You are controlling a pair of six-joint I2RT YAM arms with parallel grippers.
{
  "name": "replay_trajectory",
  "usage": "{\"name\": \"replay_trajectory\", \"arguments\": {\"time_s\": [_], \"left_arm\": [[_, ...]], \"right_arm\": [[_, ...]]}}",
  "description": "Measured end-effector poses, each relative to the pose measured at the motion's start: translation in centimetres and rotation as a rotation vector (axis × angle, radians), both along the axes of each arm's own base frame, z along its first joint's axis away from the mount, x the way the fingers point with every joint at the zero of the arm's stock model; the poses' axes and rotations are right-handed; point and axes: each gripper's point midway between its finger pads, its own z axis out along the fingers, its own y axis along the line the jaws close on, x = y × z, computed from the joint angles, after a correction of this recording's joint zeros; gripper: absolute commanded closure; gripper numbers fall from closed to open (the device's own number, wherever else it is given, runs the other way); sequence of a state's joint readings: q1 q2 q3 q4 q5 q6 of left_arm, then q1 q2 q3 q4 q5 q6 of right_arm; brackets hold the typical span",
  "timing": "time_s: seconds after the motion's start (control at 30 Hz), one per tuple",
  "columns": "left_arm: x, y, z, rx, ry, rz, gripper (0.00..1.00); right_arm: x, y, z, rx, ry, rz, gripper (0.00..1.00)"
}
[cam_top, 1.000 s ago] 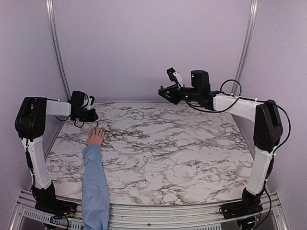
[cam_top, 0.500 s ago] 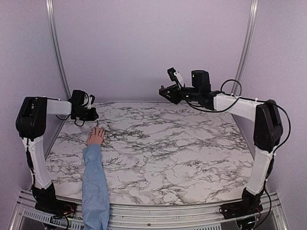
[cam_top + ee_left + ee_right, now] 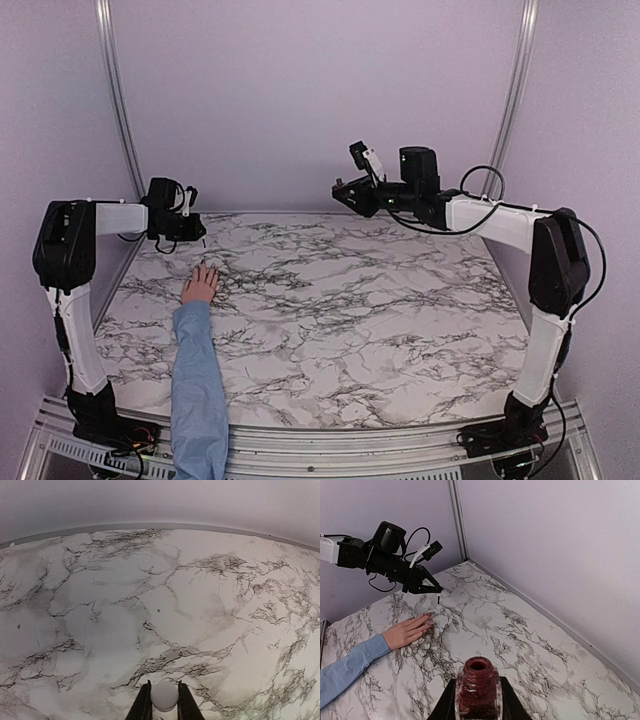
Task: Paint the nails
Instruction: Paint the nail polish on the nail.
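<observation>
Your left gripper [image 3: 434, 588] is clamping the round white cap [image 3: 164, 695] of a thin brush [image 3: 438, 598], which is pointing down near the fingertips. Your right gripper [image 3: 478, 700] is gripping a small glass bottle [image 3: 478, 682], open-necked, holding dark red glittery polish [image 3: 475, 705]. The nails [image 3: 428, 615] are lying on the flat, blue-sleeved human hand [image 3: 410, 630], which is resting on veined marble [image 3: 520, 645].

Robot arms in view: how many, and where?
2. The left arm, at the table's left rear, its hand shut on a white brush cap near the person's fingers; the right arm, raised at right rear, its hand gripping an open polish bottle.
</observation>
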State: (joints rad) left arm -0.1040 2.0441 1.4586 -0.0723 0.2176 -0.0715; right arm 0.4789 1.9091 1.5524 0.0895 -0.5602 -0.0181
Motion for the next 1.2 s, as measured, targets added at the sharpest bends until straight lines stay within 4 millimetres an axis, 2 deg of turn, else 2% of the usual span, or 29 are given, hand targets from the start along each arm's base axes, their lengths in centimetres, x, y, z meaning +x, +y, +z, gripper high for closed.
{"name": "replay_trajectory", "arguments": {"time_s": [0.27, 0.5, 1.2], "left_arm": [[-2.2, 0.0, -0.2, 0.011, 0.025, -0.011, 1.00], [-3.3, -0.2, -0.6, 0.014, 0.042, -0.019, 1.00], [-3.6, -0.5, -1.2, 0.017, 0.058, -0.025, 1.00]], "right_arm": [[-0.1, -0.1, -0.5, -0.005, 0.010, 0.000, 1.00], [-0.3, 0.0, -0.5, -0.003, 0.009, 0.006, 1.00], [-0.3, 0.0, -0.5, -0.002, 0.008, 0.007, 1.00]]}}
